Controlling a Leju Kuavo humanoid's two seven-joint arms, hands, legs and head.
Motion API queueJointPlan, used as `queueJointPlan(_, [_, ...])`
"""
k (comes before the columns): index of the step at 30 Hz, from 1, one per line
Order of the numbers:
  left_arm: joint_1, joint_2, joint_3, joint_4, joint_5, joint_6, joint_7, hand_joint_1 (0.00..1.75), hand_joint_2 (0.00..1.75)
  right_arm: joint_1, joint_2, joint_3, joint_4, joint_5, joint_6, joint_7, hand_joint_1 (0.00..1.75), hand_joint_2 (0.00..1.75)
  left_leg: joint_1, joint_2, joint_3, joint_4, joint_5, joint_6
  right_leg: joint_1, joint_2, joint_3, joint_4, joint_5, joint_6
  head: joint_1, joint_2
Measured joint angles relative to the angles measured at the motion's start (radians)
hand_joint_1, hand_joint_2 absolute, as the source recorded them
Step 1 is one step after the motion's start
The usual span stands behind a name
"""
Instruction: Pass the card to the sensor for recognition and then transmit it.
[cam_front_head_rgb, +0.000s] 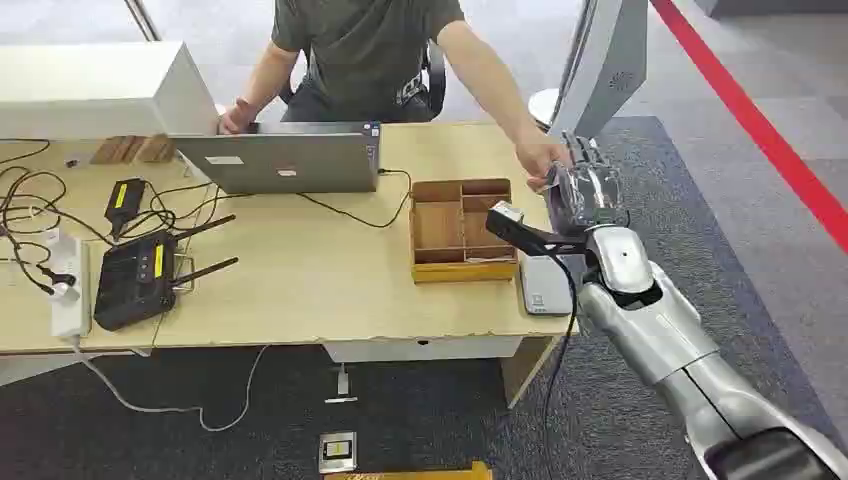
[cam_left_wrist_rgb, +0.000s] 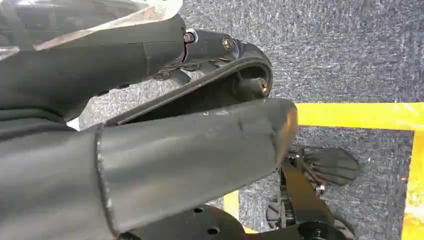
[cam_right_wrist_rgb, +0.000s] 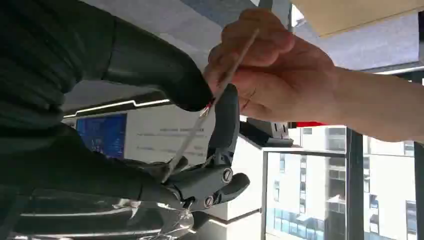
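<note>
Holding the card (cam_right_wrist_rgb: 210, 107) edge-on between thumb and fingers (cam_right_wrist_rgb: 225, 125), right hand (cam_front_head_rgb: 585, 190) is raised past the table's (cam_front_head_rgb: 300, 280) 3 o'clock edge. A person's hand (cam_right_wrist_rgb: 270, 70) pinches the same card from the far end, so both have it. In the head view that hand (cam_front_head_rgb: 540, 160) meets the right hand at about 2 o'clock of the wooden tray (cam_front_head_rgb: 462, 232); the card itself is too hidden there to place.

Sensor (cam_front_head_rgb: 545, 282), a flat grey pad, sits on the table's corner just at 3 o'clock of the tray, below the raised hand.

Left hand (cam_left_wrist_rgb: 190, 145) hangs over carpet with yellow tape; it holds nothing, but I cannot tell whether its thumb and fingers are closed.

Laptop (cam_front_head_rgb: 285, 158) at 12 o'clock of the table, router (cam_front_head_rgb: 140, 275) and power strip (cam_front_head_rgb: 70, 290) at 9 o'clock. The person sits behind the laptop.
</note>
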Motion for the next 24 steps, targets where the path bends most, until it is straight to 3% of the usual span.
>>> queueJointPlan(14, [0.0, 0.0, -0.008, 0.0, 0.001, -0.003, -0.006, 0.0, 0.0, 0.042, -0.037, -0.008, -0.019, -0.005, 0.035, 0.009, 1.75, 1.75, 0.0, 0.001, 0.0, 0.0, 0.0, 0.0, 0.0, 0.0, 0.0, 0.0, 0.0, 0.0, 0.0, 0.0])
queueJointPlan(24, [0.0, 0.001, -0.009, 0.0, 0.021, 0.005, 0.011, 0.0, 0.0, 0.08, -0.038, -0.009, -0.005, -0.013, 0.015, -0.006, 1.75, 1.75, 0.0, 0.001, 0.0, 0.0, 0.0, 0.0, 0.0, 0.0, 0.0, 0.0, 0.0, 0.0, 0.0, 0.0])
